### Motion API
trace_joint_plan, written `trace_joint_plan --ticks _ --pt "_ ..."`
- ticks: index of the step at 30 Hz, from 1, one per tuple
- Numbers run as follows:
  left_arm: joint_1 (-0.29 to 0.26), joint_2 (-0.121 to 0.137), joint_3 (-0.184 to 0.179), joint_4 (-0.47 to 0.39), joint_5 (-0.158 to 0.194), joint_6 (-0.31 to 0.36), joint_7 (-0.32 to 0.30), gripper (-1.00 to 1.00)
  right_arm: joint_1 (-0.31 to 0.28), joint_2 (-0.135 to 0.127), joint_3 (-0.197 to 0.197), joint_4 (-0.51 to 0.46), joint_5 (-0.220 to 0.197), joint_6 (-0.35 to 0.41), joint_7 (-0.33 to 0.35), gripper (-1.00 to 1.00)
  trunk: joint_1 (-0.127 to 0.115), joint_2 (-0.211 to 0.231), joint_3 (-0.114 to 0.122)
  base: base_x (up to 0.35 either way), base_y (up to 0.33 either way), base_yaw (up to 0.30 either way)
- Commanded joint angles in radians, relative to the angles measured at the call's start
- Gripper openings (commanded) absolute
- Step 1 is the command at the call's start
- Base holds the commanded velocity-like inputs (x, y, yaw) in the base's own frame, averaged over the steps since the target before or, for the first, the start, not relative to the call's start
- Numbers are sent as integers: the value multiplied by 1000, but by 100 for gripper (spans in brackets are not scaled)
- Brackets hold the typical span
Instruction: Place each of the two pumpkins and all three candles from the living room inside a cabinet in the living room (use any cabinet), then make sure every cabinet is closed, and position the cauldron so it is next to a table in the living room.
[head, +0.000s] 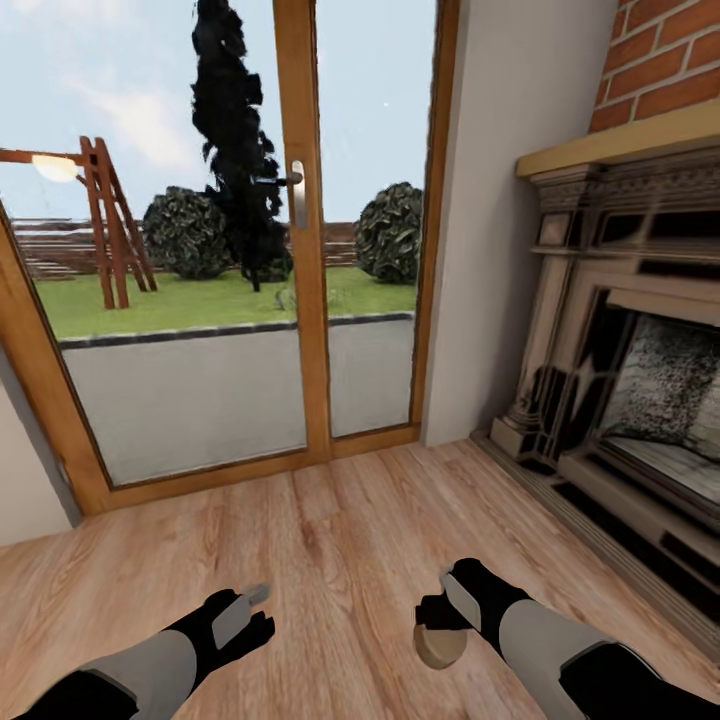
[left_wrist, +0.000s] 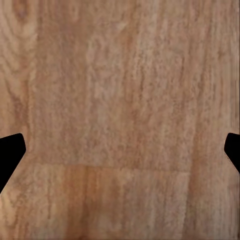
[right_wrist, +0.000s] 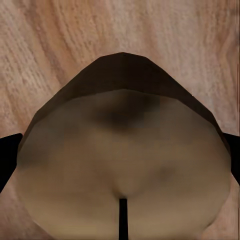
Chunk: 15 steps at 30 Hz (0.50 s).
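Glazed patio door (head: 300, 250) ahead, timber-framed, garden beyond; brick-topped fireplace (head: 620, 330) to the right; bare wood floor (head: 350, 530) below. No cabinet, table, cauldron or pumpkins within sight here; a transit moment, by judgement.

Count: one candle, two arms, two grippers.

Right gripper (head: 445, 625) closed on the candle (head: 440, 645), a squat cylinder, pale top face with short dark wick turned toward the right wrist camera (right_wrist: 125, 165), fingertips dark at either edge of it. Axis of the candle along the gripper's line. Candle thus already in the right arm's keeping.

Left gripper (head: 250, 610) spread wide and empty, fingertips (left_wrist: 10, 155) far apart over floorboards. Next requirement, as judged: turn toward a cabinet.
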Motion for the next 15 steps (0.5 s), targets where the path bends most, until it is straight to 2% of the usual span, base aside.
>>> trace_joint_plan --ticks 1,15 --pt "0 1 -8 -3 10 5 7 100 0 -1 6 -1 -10 5 -7 -100 -1 0 2 0 0 -230" --pt "0 2 -7 -2 10 5 7 100 0 -2 3 0 -11 7 -6 -100 -7 3 48 0 0 -267"
